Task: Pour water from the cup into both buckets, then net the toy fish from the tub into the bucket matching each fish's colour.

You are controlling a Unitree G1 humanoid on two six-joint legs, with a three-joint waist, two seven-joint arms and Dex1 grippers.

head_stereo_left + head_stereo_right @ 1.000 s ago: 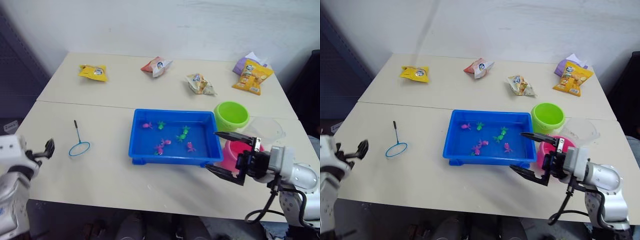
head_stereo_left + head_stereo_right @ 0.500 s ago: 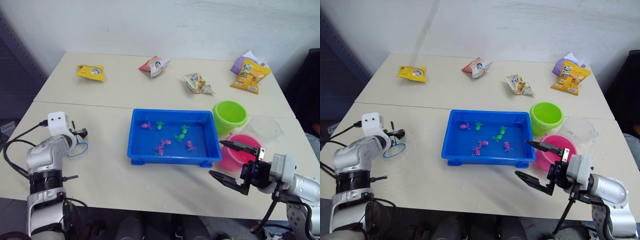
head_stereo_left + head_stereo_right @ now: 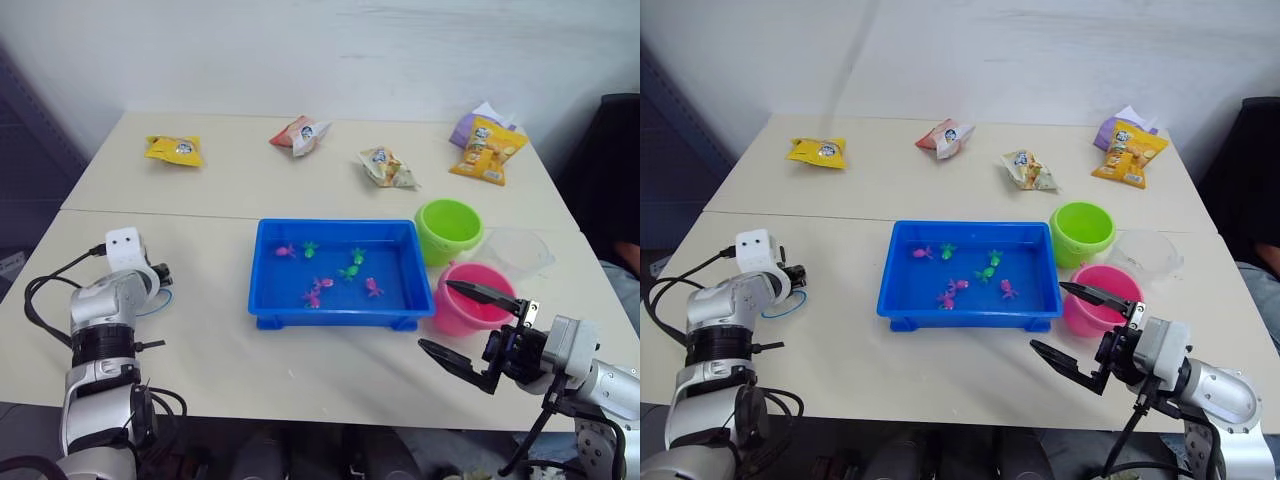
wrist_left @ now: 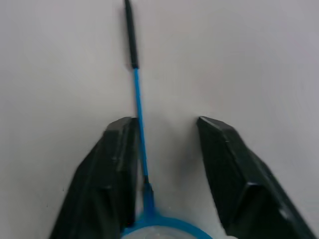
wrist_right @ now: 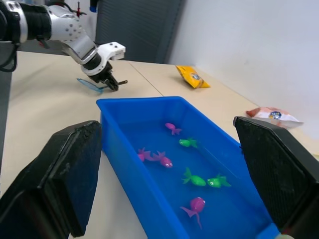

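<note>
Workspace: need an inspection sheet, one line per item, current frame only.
Surface: two pale tables butted together.
Job's things: blue tub holds pink and green toy fish in water; green bucket, pink bucket and clear cup at its right; net lies flat on the left.
Clutter: five snack bags along the far table.
Grippers: left gripper closing, straddling the net handle; right gripper open near the pink bucket.
Cables: black cable looped by the left arm.
Surroundings: white wall behind.
</note>
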